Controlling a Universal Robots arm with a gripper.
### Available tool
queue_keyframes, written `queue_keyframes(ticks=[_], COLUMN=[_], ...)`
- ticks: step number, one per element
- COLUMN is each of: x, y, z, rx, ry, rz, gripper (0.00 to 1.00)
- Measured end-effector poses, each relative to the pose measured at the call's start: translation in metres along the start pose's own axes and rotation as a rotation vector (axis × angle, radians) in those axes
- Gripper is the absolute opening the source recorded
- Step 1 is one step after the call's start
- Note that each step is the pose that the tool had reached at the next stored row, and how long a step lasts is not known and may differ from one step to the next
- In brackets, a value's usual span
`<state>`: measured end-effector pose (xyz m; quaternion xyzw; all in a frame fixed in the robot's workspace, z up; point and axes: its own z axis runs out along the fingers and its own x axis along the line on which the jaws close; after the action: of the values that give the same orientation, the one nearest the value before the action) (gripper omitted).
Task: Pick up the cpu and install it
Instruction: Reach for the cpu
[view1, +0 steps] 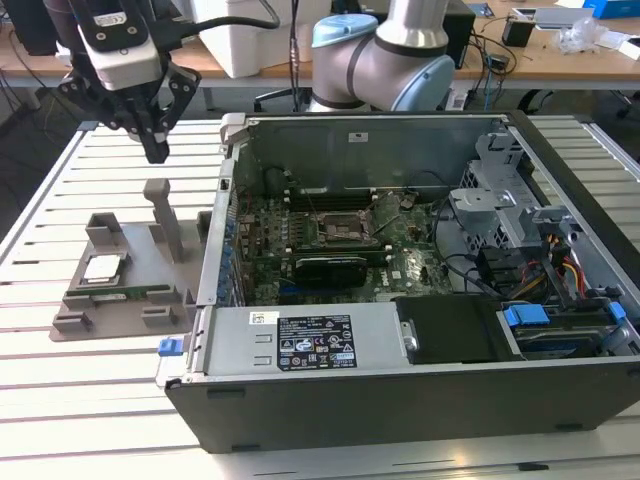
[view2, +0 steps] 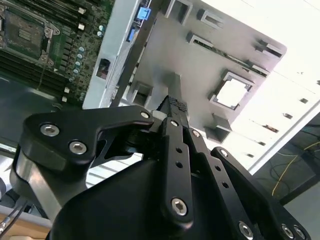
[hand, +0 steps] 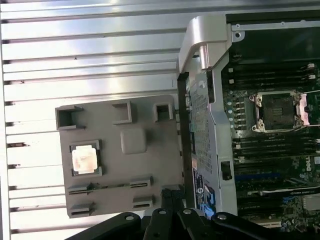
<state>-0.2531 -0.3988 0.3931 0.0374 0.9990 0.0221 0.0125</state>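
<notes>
A: Ext. view first, quick. Where's the cpu sitting?
B: The cpu (view1: 103, 268) is lying flat in a square pocket of the grey tray (view1: 100, 315), nr the tray's edge away from the case (view1: 400, 400). Tray's resting on the slatted table (view1: 60, 420), just beside the case, on the exterior view's left.
A: And the gripper?
B: The gripper (view1: 157, 152) is hanging high over the tray, apart from the chip, jaws together w/ nothing between them. An upright post (view1: 163, 215) is standing on the tray below it.
A: Risk?
B: My guess: going down w/ jaws together would be pressing on the top plate, not gripping. The post could be getting clipped too.
A: Second wrist view?
B: Gripper (view2: 175, 105) is showing jaws together again, tray (view2: 200, 65) lying beyond the tip. Cpu (view2: 233, 94) is glaring white, w/ low pocket walls around it, so I'm thinking fingers could be catching those walls & tipping the chip.
A: First wrist view?
B: Cpu (hand: 84, 160) is looking like a small pale square, silvery top washed out, edges hard to read. Socket (hand: 276, 111) is sitting on the board inside the case, well apart from the tray, no chip in it as far as I can tell. A tilted or slipping chip, in my judgement, would be landing skewed there & harming the contacts.
</notes>
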Motion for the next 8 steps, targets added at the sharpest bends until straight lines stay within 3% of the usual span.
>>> queue_keyframes(ticks=[8], x=[0.0289], y=[-0.0022], z=[-0.0007], rx=[0.0000], ry=[-0.0001], rz=[0.000], gripper=[0.11])
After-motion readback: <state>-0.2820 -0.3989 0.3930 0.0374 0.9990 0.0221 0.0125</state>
